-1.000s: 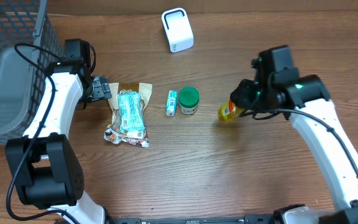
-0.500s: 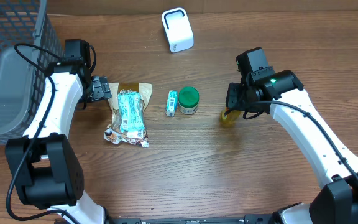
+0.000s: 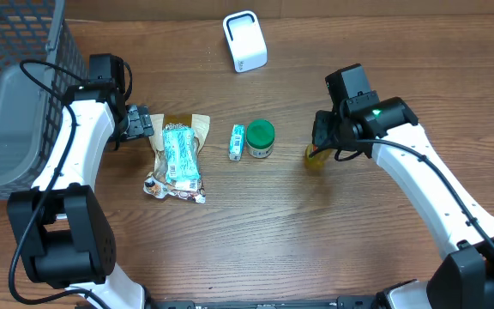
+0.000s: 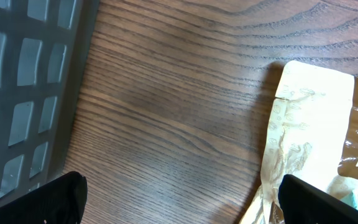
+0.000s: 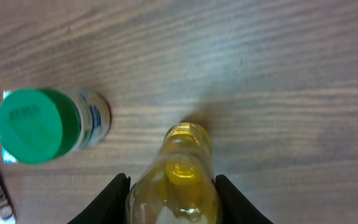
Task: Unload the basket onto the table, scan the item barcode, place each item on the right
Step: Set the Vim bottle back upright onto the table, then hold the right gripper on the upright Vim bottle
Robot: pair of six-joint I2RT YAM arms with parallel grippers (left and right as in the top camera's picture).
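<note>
The bottle [image 5: 182,180] at my right gripper [image 5: 174,202] is translucent yellow, deeper amber along its centre. My right gripper is black; my left gripper [image 4: 194,205] is black as well. My arms [image 3: 80,146] are white with black joints. The jar [image 5: 36,127] has a solid green lid and a white label with blue print. The box [image 3: 237,142] is teal and white. The pouch [image 3: 177,154] is tan and brown with a teal centre panel. The scanner [image 3: 244,41] is white. The basket [image 3: 7,103] is grey mesh. The table [image 3: 273,249] is brown woodgrain.
</note>
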